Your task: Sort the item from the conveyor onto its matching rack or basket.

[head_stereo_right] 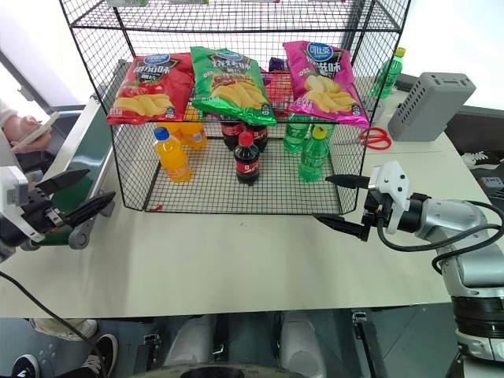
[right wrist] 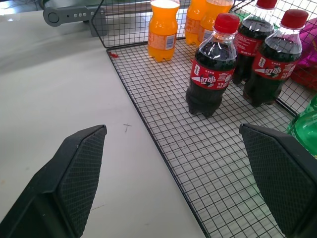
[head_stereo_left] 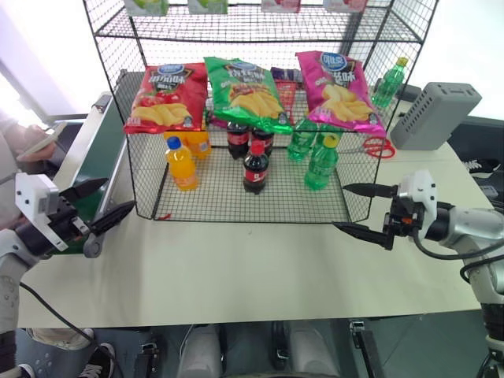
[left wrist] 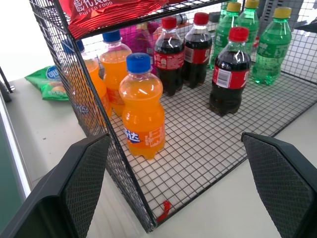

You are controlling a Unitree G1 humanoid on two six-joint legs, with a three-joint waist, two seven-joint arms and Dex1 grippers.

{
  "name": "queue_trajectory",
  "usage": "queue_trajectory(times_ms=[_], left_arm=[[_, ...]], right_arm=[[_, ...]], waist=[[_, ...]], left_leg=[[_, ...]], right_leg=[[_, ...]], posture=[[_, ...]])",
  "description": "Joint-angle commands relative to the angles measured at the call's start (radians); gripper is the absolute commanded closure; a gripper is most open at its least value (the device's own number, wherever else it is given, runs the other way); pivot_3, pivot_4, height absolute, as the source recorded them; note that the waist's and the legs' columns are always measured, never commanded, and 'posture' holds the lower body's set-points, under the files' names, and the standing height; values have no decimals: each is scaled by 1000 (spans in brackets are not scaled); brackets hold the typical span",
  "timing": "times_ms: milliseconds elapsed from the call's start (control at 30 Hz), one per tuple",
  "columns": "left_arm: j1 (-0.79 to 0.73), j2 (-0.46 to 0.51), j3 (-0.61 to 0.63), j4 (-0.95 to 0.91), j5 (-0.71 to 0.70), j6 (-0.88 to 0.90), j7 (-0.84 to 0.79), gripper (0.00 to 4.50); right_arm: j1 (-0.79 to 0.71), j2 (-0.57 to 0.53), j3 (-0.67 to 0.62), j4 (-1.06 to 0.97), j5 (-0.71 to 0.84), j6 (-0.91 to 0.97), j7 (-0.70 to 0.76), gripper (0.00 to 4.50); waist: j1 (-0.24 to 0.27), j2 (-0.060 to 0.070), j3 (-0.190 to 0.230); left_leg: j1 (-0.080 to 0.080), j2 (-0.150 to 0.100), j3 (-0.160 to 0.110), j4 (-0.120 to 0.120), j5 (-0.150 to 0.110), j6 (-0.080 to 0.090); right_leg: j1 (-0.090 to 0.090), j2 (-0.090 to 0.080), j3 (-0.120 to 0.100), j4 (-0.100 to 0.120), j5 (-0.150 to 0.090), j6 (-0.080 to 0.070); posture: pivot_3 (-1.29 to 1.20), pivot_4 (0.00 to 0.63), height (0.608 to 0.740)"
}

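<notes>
White table (head_stereo_left: 252,276), big wire rack (head_stereo_left: 118,102) at twelve o'clock; pink chip bag (head_stereo_left: 340,90) already shelved. Our left gripper (head_stereo_left: 101,203) and right gripper (head_stereo_left: 358,209) gape empty. We should watch the belt (head_stereo_left: 98,146) at ten.

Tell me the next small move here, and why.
Probably hold both arms where they are. The pink chip bag already lies on the rack shelf beside the green chip bag, and the left gripper and right gripper hang open with nothing in them.

Light was bright and even, blown out white behind the rack (head_stereo_left: 260,47). The table (head_stereo_left: 260,268) carried only soft shadows. Nearby fingers (left wrist: 74,193) looked slightly soft.
</notes>
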Motion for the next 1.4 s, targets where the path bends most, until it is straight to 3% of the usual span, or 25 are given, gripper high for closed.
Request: queue_trajectory(times_ms=[33,1400], left_arm=[[2,14,11,-5,-1,-14,-9,0],[16,15,-6,-47,-5,-3,-1,0]], right_arm=[[-9,-5,-10,-2,3,-15,2,26],[3,-14,-6,8,-40,-47,24,26]], waist=[[0,0,0],[0,0,0]], left_leg=[[0,0,0,0,0,0],[0,0,0,0,0,0]], right_leg=[[0,0,0,0,0,0],[0,0,0,0,0,0]], posture=[[0,150,737],[0,150,737]])
